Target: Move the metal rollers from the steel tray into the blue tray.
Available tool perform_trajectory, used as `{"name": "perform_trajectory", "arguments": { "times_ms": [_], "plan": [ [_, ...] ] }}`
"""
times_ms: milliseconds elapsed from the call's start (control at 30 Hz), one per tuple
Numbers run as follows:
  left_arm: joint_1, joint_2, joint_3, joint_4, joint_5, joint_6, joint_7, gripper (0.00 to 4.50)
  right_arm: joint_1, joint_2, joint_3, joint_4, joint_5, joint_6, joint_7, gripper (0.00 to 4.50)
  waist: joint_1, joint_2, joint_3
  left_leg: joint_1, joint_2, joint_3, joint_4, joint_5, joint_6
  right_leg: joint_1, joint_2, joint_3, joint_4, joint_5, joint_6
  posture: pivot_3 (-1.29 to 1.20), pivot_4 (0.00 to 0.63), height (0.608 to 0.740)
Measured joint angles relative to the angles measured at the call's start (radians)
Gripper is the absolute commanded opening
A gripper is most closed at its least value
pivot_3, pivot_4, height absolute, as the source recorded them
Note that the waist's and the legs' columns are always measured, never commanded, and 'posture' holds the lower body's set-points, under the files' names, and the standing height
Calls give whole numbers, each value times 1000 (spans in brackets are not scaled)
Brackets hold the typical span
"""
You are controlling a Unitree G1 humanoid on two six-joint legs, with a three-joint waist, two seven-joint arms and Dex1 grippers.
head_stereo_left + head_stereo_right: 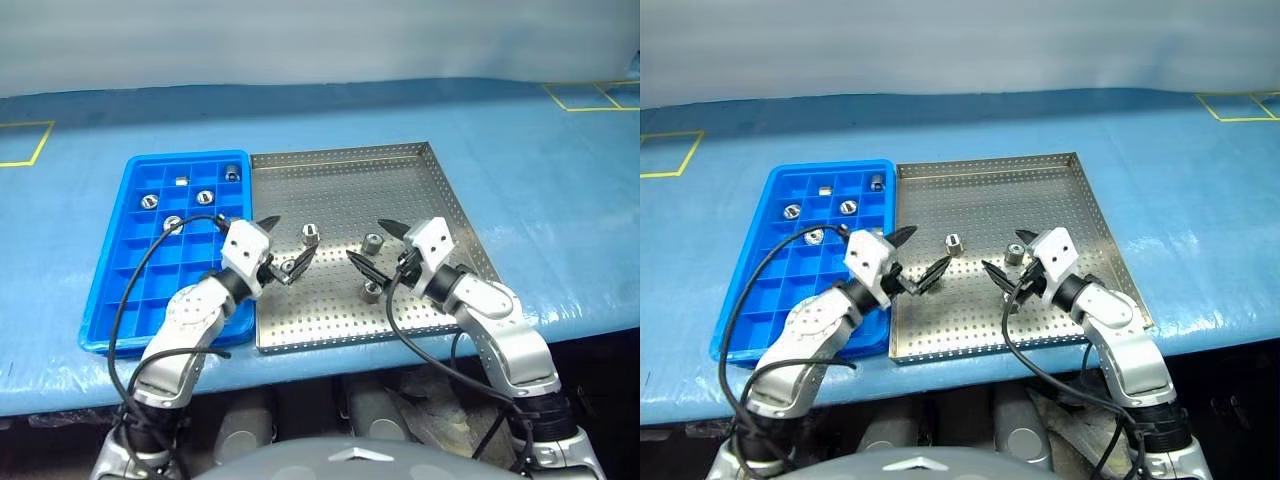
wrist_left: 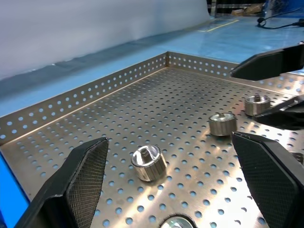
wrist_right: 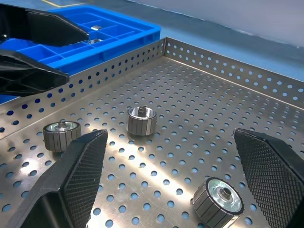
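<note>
Rollers left on the steel tray (image 1: 420,160): four, all around frame centre of the head view: one (image 1: 311,234) just right of the left gripper (image 1: 286,246), one (image 1: 373,243) by its fingers and two (image 1: 372,289) by the right gripper (image 1: 376,243). Both grippers are spread wide and empty, hovering low over the tray. Six rollers already sit in upper cells of the blue tray (image 1: 110,310), left of frame. Suggest the left takes the nearest roller: centre it between the fingers, drop until the pads straddle its sides, close square so it can't roll or squirt out. Keep the right clear of the left's path.
</note>
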Motion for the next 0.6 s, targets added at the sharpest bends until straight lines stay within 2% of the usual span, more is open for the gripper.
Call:
{"name": "perform_trajectory", "arguments": {
  "times_ms": [400,600],
  "plan": [
    [-196,-97,-47,197,102,177,101,4500,0,-6,-9,-9,-5,4,-25,4495,-9,0,0,0,-1,0,0,0,1,0,0,1,0,0,0,-213,150,740],
    [-258,-137,-43,235,102,375,109,4500,2,-5,-9,-10,-6,3,-41,4495,-15,0,0,-1,0,1,0,-1,1,-1,0,1,0,0,1,-221,150,740]
  ]
}}
